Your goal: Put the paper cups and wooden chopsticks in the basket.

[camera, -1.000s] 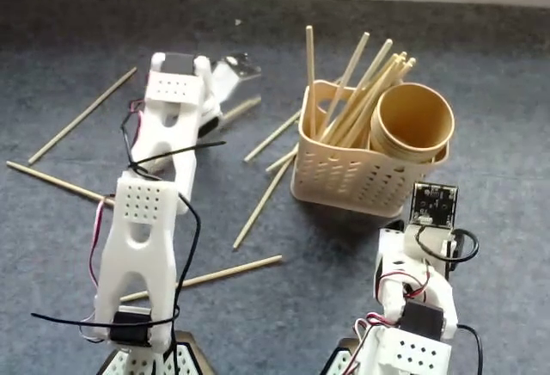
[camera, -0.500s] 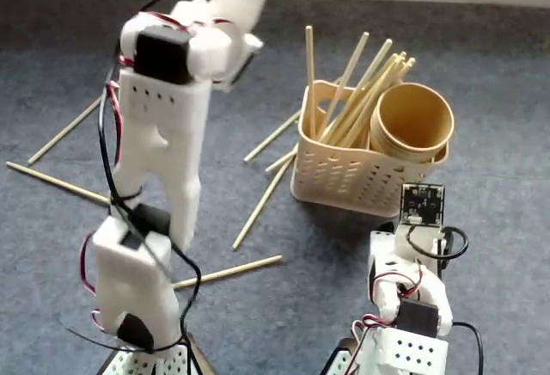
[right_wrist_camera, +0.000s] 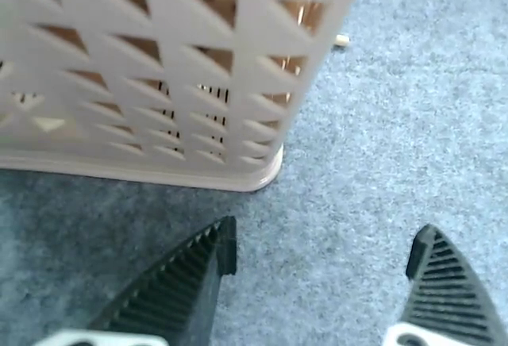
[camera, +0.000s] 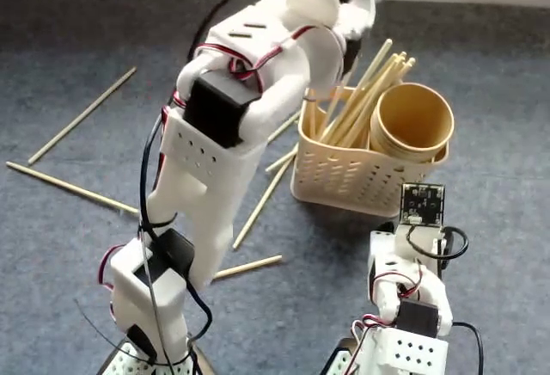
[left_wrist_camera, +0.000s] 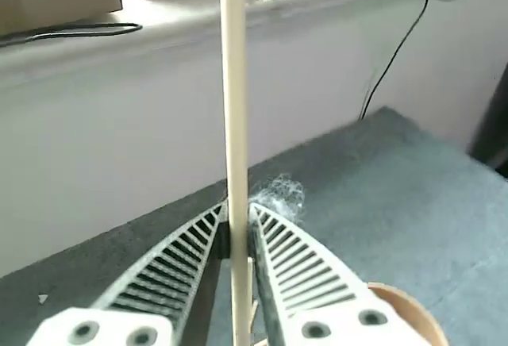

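1. The left arm (camera: pixel 241 134) stands high over the grey surface (camera: pixel 481 74), and its wrist is above the far side of the basket (camera: pixel 344 173).
2. The left jaws are almost closed and they clamp one wooden chopstick (left_wrist_camera: pixel 233 124) between them. The stick passes through the tips of the jaws and goes out beyond them on both sides.
3. The basket stands a little to the right of the middle of the surface. Inside it, on the right side, sits a stack of paper cups (camera: pixel 414 121). Beside the cups leans a bundle of chopsticks (camera: pixel 369 82), and their ends rise over the rim.
4. The right arm (camera: pixel 411 298) is at the near edge, on the right side. The right jaws are wide open and they hold nothing. They hang low over the surface, near the corner of the basket's near wall.
5. Several loose chopsticks lie flat on the surface.
   - Two (camera: pixel 82 117) (camera: pixel 69 187) are toward the left edge.
   - One (camera: pixel 247 266) is toward the near edge, between the two arms.
   - Three lie just beside the left wall of the basket.
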Action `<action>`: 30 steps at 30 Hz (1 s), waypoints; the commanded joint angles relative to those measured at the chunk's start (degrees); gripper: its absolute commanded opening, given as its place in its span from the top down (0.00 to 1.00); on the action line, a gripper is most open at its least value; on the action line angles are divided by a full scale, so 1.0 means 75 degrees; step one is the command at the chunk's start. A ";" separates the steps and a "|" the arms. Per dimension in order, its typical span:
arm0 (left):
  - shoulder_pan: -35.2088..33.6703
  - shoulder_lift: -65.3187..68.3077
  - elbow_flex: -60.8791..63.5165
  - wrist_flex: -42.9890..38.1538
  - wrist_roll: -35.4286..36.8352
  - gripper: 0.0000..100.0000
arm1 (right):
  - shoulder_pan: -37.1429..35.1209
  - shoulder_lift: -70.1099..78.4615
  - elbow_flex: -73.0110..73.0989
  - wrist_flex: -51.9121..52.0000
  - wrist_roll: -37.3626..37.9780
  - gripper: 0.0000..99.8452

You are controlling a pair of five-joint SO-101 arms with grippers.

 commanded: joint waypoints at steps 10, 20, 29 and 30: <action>0.0029 0.1002 -0.0111 -0.0645 0.0949 0.89 | -0.0018 0.0029 -0.0006 -0.0135 -0.0023 0.66; -0.0557 0.0451 -0.0135 -0.0305 0.0914 0.89 | -0.0018 0.0029 0.0029 -0.0135 -0.0023 0.66; -0.3862 -0.0803 -0.0041 0.3540 -0.1489 0.89 | -0.0018 0.0029 0.0029 -0.0135 -0.0023 0.66; -0.4167 -0.0721 0.0240 0.4173 -0.2567 0.89 | -0.0018 0.0029 0.0029 -0.0135 -0.0023 0.66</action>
